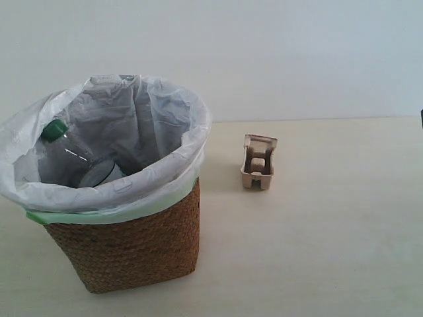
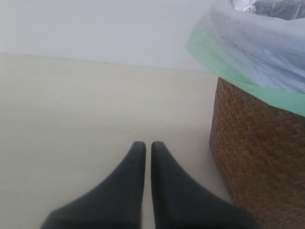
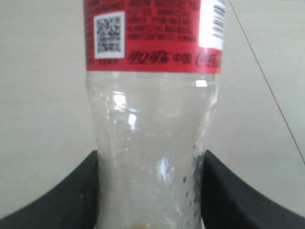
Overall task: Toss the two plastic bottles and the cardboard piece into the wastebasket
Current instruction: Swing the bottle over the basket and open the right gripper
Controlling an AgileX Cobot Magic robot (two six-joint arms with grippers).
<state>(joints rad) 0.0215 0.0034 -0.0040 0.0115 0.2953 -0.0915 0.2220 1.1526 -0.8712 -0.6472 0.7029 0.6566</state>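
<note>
Right gripper (image 3: 151,164): jaws pinching the red-label bottle (image 3: 152,119) on its clear lower body, one pad each side. Left gripper (image 2: 148,145): fingers pressed together, holding nothing, well above the table (image 2: 71,119) just beside the wastebasket (image 2: 257,157).

Risks:
- The grip sits on a smooth, waisted section. If the bottle pivots or slides during the carry, I'd expect a drop short of the basket.
- Neither the right arm nor its bottle shows in the exterior view, so I can't judge line-up with the opening.
- The liner overhangs the rim. A low release could catch it or clip the rim and bounce out.
- A low approach from the right could knock the cardboard piece (image 1: 258,163).

Orientation:
- Held bottle: long axis crosses the jaws' closing line, label end away from the wrist. Cap out of frame.
- Green-cap bottle (image 1: 73,155): in the basket, left of frame, slanted, cap to the upper left.
- Cardboard piece: on the table at centre, clear of the basket, long axis roughly up-frame.
</note>
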